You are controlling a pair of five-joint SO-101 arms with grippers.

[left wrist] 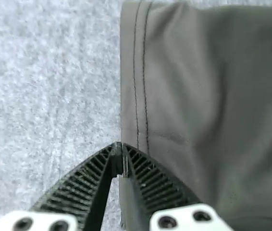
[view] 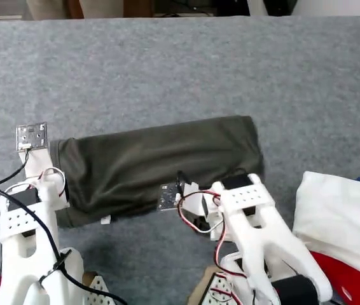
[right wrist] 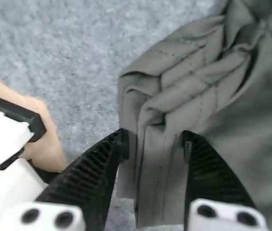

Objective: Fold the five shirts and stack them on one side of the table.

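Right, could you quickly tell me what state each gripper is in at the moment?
Left gripper: closed at the dark shirt's hem; whether it pinches cloth cannot be told.
Right gripper: open, with the shirt's bunched edge between its jaws.

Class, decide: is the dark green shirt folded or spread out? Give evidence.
Folded. The shirt lies as a narrow band, and layered pleats bunch at its edge between the right gripper's open jaws.
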